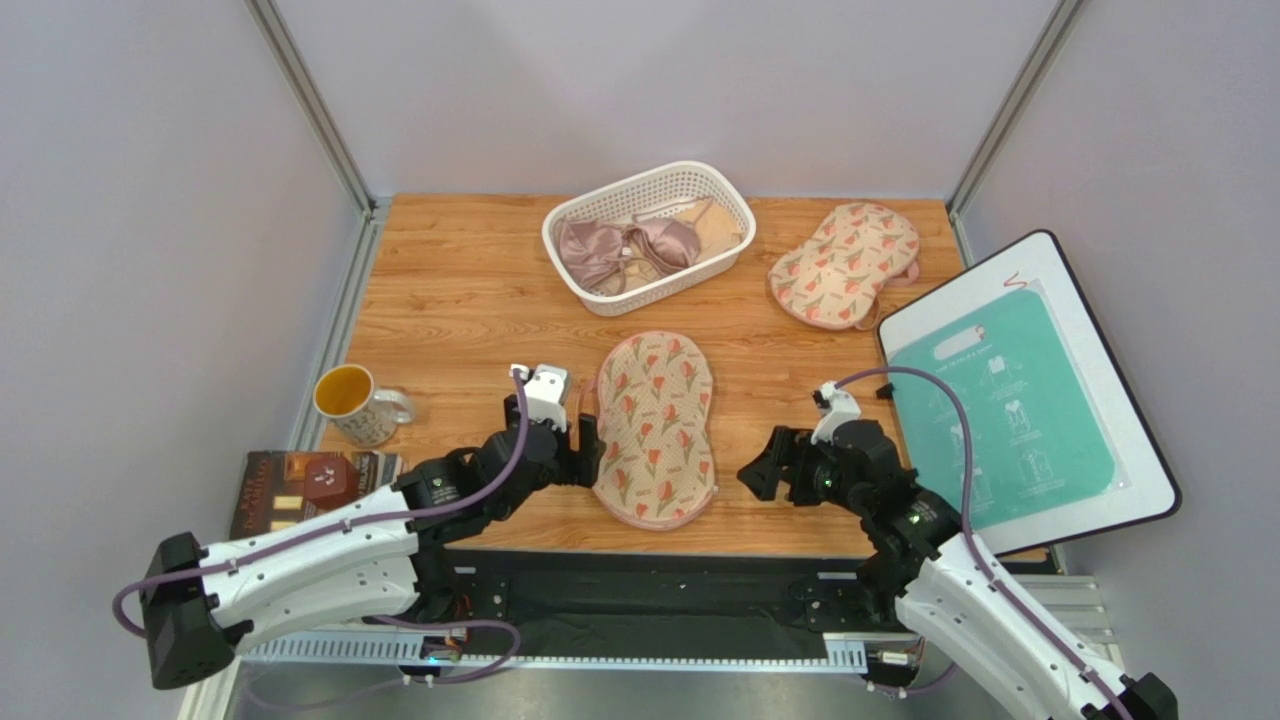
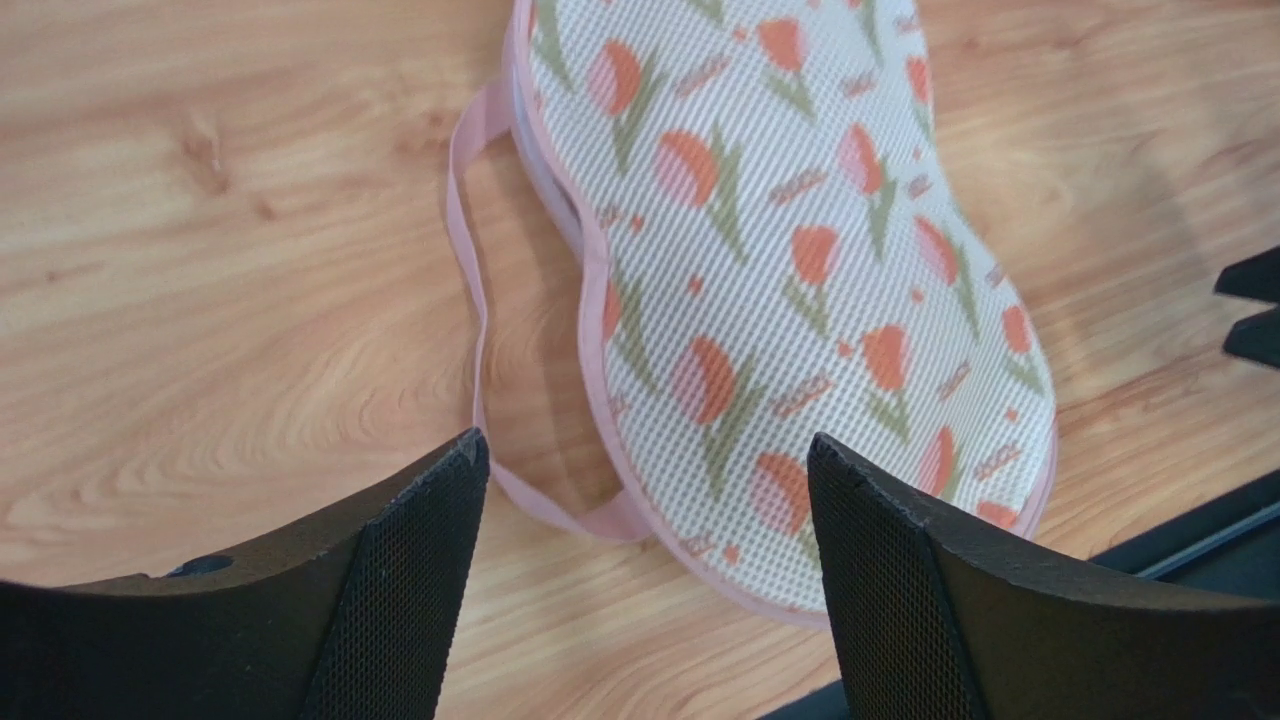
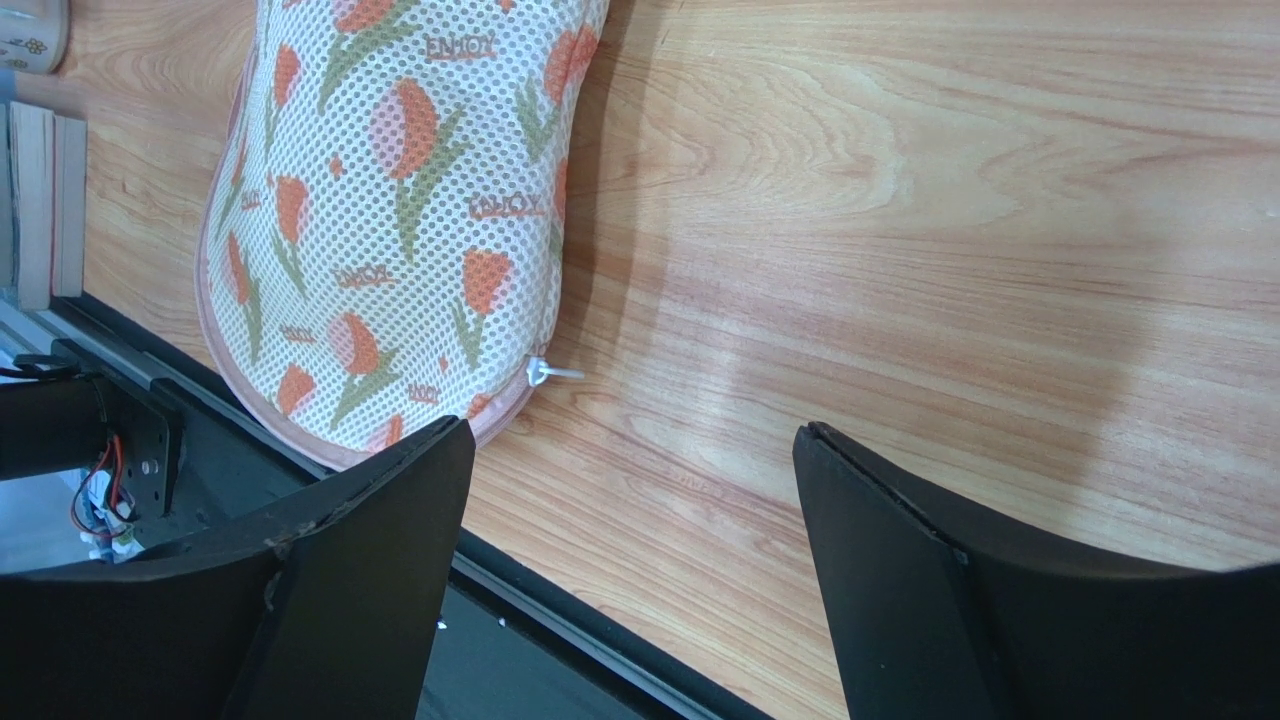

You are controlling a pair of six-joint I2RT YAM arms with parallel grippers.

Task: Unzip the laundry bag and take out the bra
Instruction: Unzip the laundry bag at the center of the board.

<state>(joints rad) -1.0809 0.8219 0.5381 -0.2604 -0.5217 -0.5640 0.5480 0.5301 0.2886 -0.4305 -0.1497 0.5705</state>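
The laundry bag [image 1: 655, 428] lies near the middle of the surface [image 1: 451, 285], with the left gripper [image 1: 586, 441] just to its left and the right gripper [image 1: 757, 464] to its right. Behind it stands a basket [image 1: 672, 282], with a second bag [image 1: 845, 264] to the basket's right. A mug [image 1: 353, 402] stands at the left.

Cased in white along left arm [image 1: 301, 567] and right arm [image 1: 992, 615], black at joints. Strung with mauve cables [image 1: 520, 417]. Ending in black left tool [image 2: 646, 447] and right tool [image 3: 631, 432], fingers [image 2: 398, 600] mesh-faced on the inside.
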